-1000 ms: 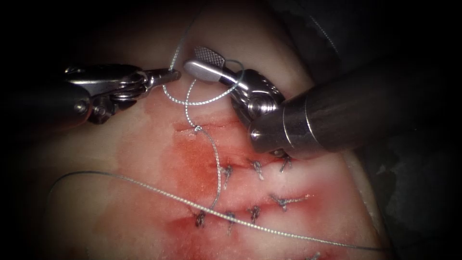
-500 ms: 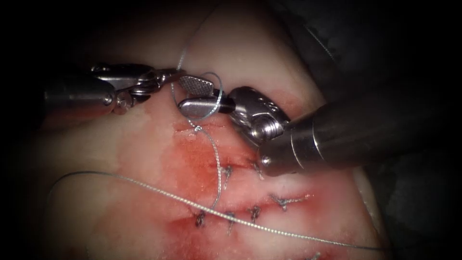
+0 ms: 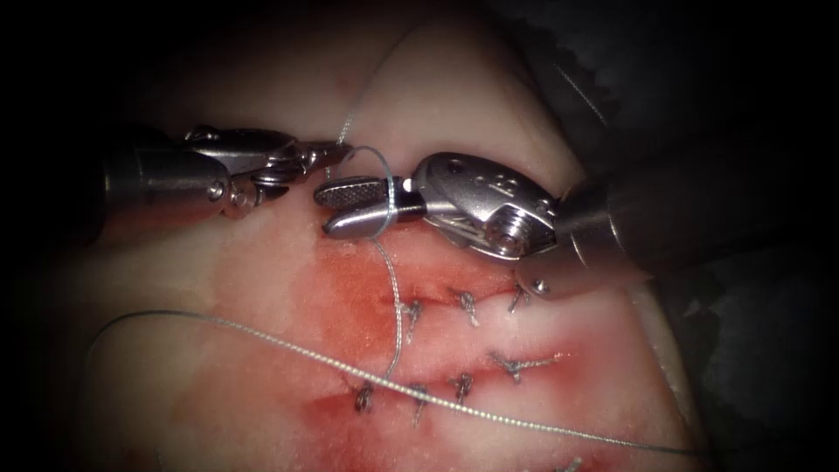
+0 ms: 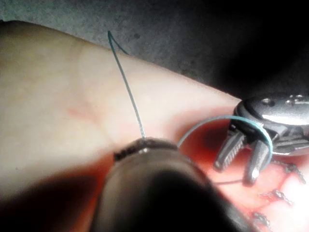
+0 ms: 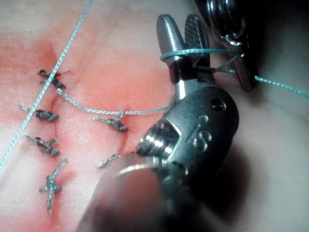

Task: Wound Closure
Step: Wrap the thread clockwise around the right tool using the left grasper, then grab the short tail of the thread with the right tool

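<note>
My left tool (image 3: 343, 154) comes in from the left, jaws shut on the thread (image 3: 348, 131) just above the cut's upper end. My right tool (image 3: 326, 212) lies level beside it with jaws open and nothing between them. A loop of thread (image 3: 389, 188) is wrapped around both jaws. The left wrist view has that loop (image 4: 217, 118) arching from my left tool (image 4: 145, 144) to the open right tool (image 4: 234, 171). In the right wrist view the loop (image 5: 193, 51) crosses the right tool (image 5: 181, 26). From there the thread runs down to a stitch (image 3: 398, 306) in the tissue (image 3: 262, 288).
Several knotted stitches (image 3: 463, 385) sit in two rows along the cut, amid red fluid (image 3: 350, 288). A long strand of thread (image 3: 288, 345) crosses the lower tissue from left to right. Dark background lies beyond the tissue's right edge (image 3: 673, 367).
The right tool has swung down and to the left, its jaws now pointing at the left tool, and the loop has drawn closer around them. The left tool moved slightly right, holding the thread.
</note>
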You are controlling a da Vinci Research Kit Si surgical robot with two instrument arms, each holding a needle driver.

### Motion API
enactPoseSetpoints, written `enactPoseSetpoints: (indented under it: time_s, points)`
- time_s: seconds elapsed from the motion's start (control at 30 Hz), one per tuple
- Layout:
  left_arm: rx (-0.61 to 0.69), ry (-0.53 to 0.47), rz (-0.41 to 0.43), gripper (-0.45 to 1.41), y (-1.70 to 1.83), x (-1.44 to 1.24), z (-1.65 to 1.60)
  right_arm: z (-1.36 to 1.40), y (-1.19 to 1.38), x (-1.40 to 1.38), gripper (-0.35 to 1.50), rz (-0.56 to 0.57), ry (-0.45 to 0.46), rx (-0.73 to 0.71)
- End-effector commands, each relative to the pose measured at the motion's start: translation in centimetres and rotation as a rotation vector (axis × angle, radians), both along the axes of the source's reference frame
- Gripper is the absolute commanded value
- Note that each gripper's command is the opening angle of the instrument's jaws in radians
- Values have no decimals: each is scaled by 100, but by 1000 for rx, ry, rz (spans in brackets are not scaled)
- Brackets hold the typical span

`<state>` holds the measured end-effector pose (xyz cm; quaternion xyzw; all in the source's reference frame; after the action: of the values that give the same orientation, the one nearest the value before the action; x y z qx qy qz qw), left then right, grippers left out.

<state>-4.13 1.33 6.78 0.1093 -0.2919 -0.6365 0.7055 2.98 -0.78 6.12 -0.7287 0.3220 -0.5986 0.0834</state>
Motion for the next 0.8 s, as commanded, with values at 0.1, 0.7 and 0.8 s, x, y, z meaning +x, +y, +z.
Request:
enactPoseSetpoints:
  time_s: [0.1,0.7,0.8]
  points:
    - [-2,-7,5,-45,5,-7,3,8,-2,6,29,-55,23,-41]
    - [10,-37,59,-45,-9,-22,-21,-14,-5,20,-23,-608,-63,-509]
    - [7,-36,66,-45,-10,-22,-22,-24,-12,20,-18,-636,-66,-531]
